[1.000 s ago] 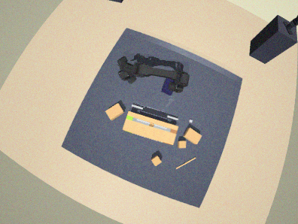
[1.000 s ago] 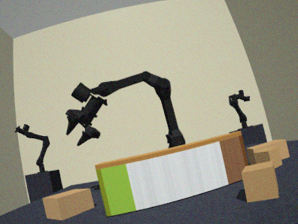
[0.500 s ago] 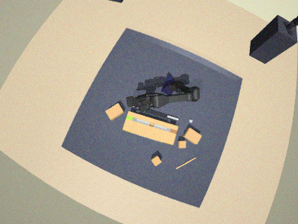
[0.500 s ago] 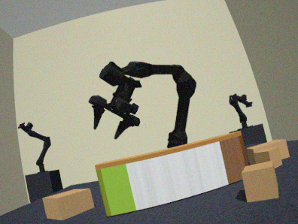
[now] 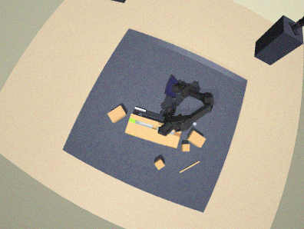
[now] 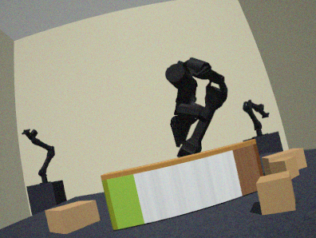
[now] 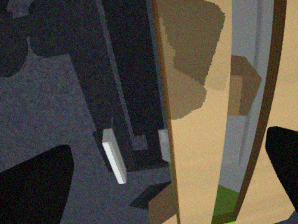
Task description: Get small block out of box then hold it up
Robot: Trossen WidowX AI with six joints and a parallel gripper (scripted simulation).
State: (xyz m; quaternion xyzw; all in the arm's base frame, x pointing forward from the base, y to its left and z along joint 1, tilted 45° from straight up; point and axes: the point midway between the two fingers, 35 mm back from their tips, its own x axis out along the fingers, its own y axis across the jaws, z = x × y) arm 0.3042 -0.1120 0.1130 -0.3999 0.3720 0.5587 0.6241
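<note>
From above, the arm [image 5: 192, 104] folds down over the back edge of the long box [image 5: 151, 132], with the gripper [image 5: 166, 130] low near the box's brown end. The green end [image 5: 132, 121] lies at the other side. Loose cartons [image 5: 117, 114] and a thin stick [image 5: 190, 167] sit around the box on the desk [image 5: 96, 146]. The small block can just be made out here.

From the front, the box shows a green panel [image 6: 124, 201], a pale clear front [image 6: 187, 188] and a brown panel [image 6: 247, 169]. The arm drops behind the top edge toward the brown side. No block shows through the front, so its place on the shelf cannot be told from this side.

At the wrist, the gripper's dark fingers stand wide apart at the picture's edges with nothing between them. Below runs the box's tan top [image 7: 193, 163], a narrow grey shelf channel [image 7: 242, 129] and the green end far off. The block is clearly seen in the channel.

The step looks like reaching in behind to slide the block along the shelf. Doing it well probably means first settling which end is open, then lowering gently without leaning on the box wall, and pushing slowly and steadily toward that end only.
</note>
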